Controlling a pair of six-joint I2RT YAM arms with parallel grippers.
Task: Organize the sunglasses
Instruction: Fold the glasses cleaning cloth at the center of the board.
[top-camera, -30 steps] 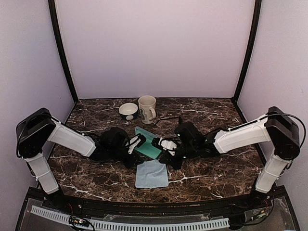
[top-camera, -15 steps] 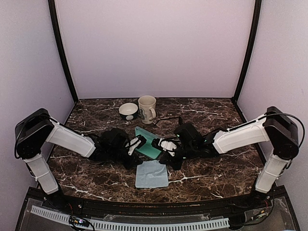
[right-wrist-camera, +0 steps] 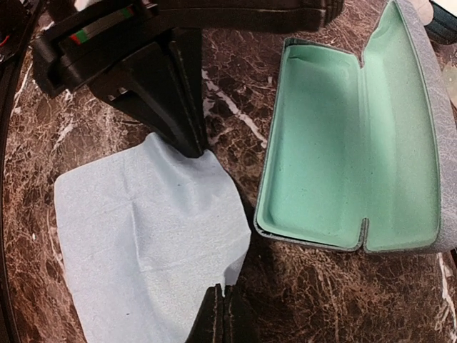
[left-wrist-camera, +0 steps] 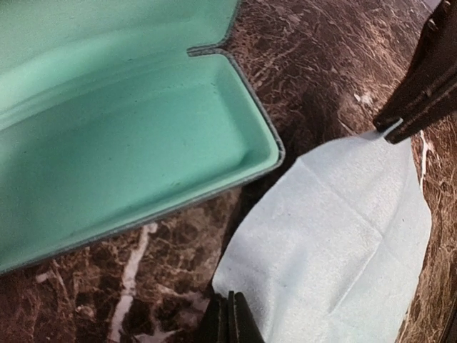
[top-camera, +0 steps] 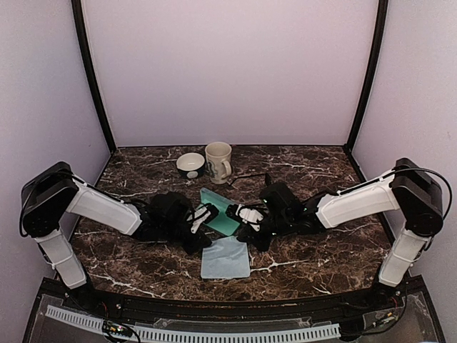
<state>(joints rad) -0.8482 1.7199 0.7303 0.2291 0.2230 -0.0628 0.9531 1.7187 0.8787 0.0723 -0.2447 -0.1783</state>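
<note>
left gripper: just clamped onto cloth corner
right gripper: pinching another corner
task: likely ready for a two-handed lift towards open case

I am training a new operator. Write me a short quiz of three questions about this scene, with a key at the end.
1. Fill in: in the top view, the bowl stands to the ___ of the mug.
2. True or false: the glasses case lies open and shows nothing inside it.
3. Which thing do the left gripper and the right gripper both pinch in shut jaws? A) the mug B) the blue cloth C) the glasses case

Key: 1 left; 2 true; 3 B.
</note>
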